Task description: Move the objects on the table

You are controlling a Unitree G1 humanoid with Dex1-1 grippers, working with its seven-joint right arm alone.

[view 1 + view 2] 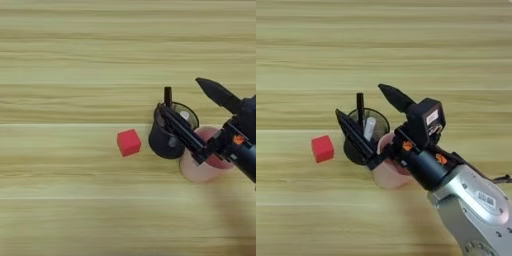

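Gripper: the right gripper (373, 120) is held with its two black fingers spread wide — nothing is pinched; the near finger (356, 137) is in the air well above the black holder, the far finger (396, 97) points left past it.
Pink cup: the pale pink cup (197, 170) is seen just right of the holder, touching or nearly so, partly hidden under the gripper body.
Red cube: the red cube (129, 142) lies apart, left of the holder, on the table (60, 65).
Marker: the black marker (360, 111) stands upright in the black holder (165, 142), beside a pale object that cannot be identified.
Risk: the holder could be tipped or dragged by the near finger — the marker would spill; the cup could be pushed by the wrist above it.
Count: one cube, one cup, one marker, one holder.
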